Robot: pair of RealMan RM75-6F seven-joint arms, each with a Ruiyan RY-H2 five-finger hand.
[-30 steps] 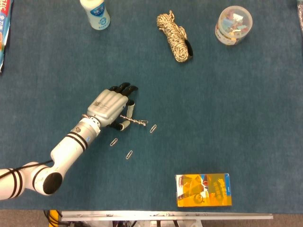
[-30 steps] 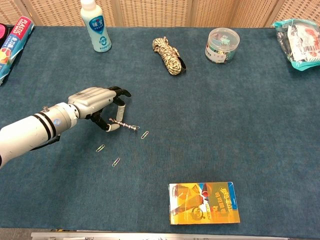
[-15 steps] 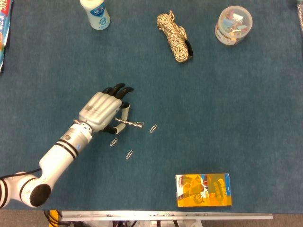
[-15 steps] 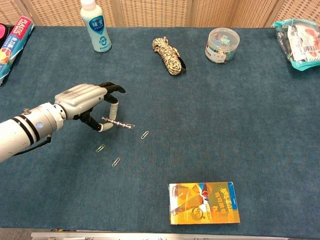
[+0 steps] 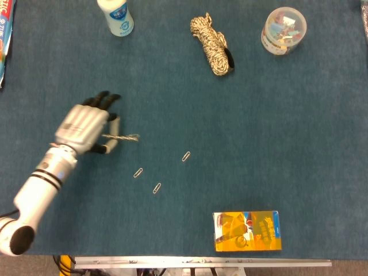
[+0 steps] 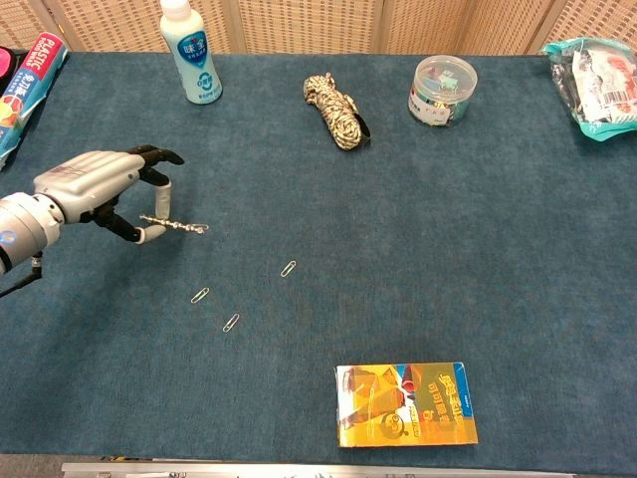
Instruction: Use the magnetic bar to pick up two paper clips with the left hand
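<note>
Your blue table (image 5: 276,126) is big and fuzzy like carpet. Your left arm (image 5: 40,184) reaches in from the lower left corner, slanting up and to the right. Your left hand (image 5: 86,127) shows its silver back, dark fingertips curled — it pinches one end of the magnetic bar (image 5: 123,137). The bar sticks out to the right, lying flat, with paper clips stuck to its right end. Three paper clips (image 5: 156,188) lie on the table, lower right of the bar and well apart from it. Your right hand does not show.
</note>
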